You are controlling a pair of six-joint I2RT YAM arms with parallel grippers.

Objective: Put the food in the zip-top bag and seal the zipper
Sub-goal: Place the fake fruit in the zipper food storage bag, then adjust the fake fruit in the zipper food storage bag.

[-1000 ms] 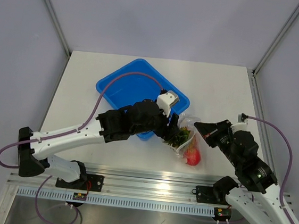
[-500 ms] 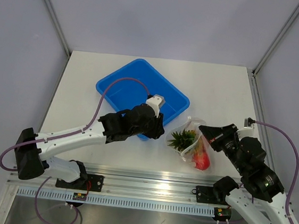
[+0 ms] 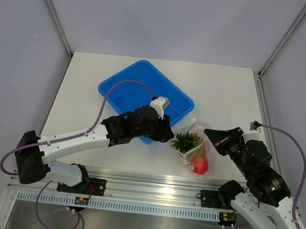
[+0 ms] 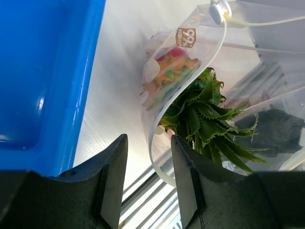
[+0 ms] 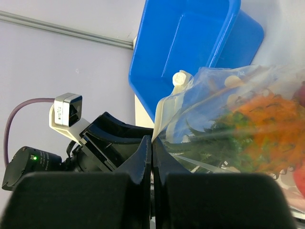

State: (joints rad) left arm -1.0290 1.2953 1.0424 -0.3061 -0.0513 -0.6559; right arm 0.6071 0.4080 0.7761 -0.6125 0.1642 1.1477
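Pineapple (image 3: 185, 142) in zip-top bag (image 3: 197, 152) — unsealed

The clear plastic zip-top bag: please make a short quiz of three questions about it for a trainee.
1. True or false: the right hand is shut on the edge of the clear plastic zip-top bag.
2. Where is the orange toy pineapple with green crown? A: blue tray. B: inside the bag. C: bare table.
3. Which hand stands open beside the bag's mouth?
Key: 1 true; 2 B; 3 the left hand.
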